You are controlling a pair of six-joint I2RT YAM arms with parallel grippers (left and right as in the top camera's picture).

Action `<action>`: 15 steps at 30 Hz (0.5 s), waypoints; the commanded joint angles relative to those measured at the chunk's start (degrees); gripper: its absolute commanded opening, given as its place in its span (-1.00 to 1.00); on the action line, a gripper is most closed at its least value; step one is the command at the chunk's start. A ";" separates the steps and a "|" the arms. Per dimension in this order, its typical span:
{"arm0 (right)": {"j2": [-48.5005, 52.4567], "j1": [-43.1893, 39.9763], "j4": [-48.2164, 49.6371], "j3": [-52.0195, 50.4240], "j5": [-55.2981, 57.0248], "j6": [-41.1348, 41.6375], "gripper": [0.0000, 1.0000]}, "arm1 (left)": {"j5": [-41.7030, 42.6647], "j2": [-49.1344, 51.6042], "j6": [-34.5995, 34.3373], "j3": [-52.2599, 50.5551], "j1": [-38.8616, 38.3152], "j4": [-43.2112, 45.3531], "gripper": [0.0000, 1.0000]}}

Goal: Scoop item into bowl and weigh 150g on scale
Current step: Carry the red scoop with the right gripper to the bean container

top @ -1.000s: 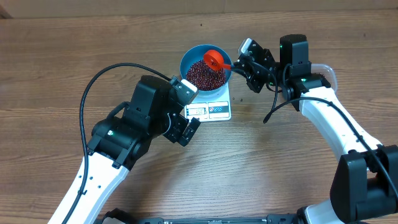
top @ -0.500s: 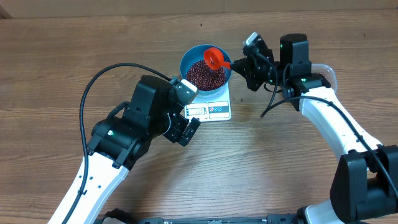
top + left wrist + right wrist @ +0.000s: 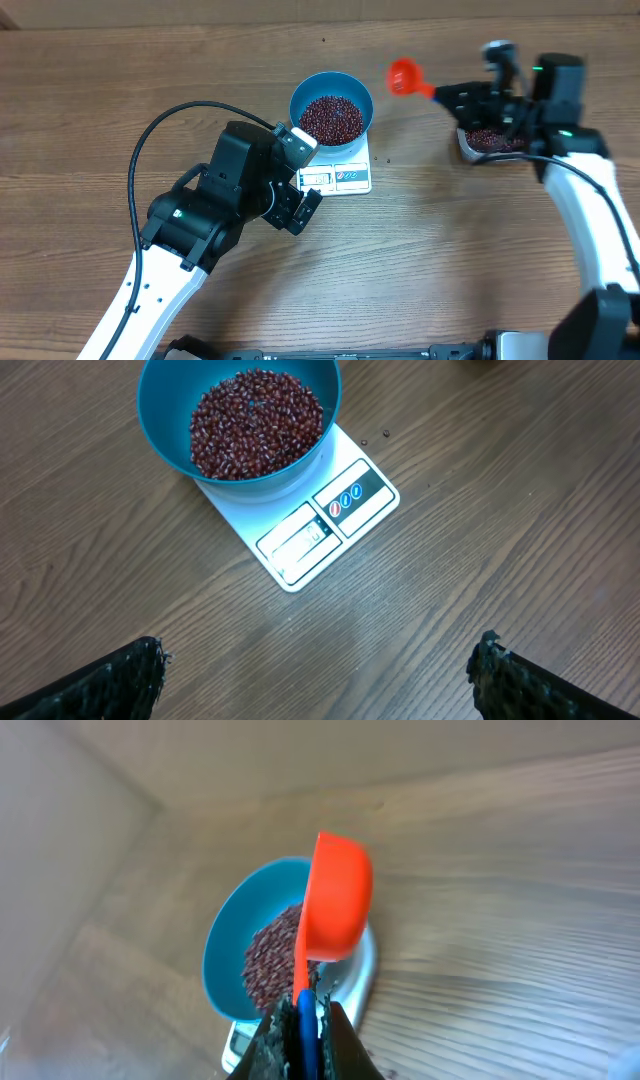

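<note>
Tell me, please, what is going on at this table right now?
The robot is portioning beans by weight. The right gripper is shut on the handle of an orange scoop, which hangs in the air between the blue bowl and a clear tub of more beans. The bowl sits on the scale, holding a heap of beans. The left gripper hovers open beside the scale, holding nothing.

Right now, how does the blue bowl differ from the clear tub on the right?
The bowl is round, bright blue and sits on the scale; the tub is clear plastic and sits straight on the table. The bowl is in full view, while the right arm covers part of the tub. Both hold red-brown beans.
</note>
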 commanded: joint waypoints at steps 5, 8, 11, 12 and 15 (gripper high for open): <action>-5.22 -8.52 -3.93 0.61 -1.11 1.14 -0.93 | 0.02 0.09 1.09 0.02 0.20 -0.09 0.99; -5.20 -8.87 -4.70 0.59 -1.05 1.09 -0.93 | 0.02 0.09 1.09 0.02 0.20 -0.09 0.99; -5.22 -8.87 -4.22 0.59 -1.05 1.09 -0.93 | 0.02 0.09 1.09 0.02 0.20 -0.09 0.99; -5.22 -8.87 -4.04 0.59 -1.03 1.09 -0.93 | 0.02 0.09 1.09 0.02 0.20 -0.09 0.99; -5.22 -8.87 -3.98 0.59 -1.05 1.09 -0.93 | 0.02 0.09 1.09 0.02 0.20 -0.09 0.99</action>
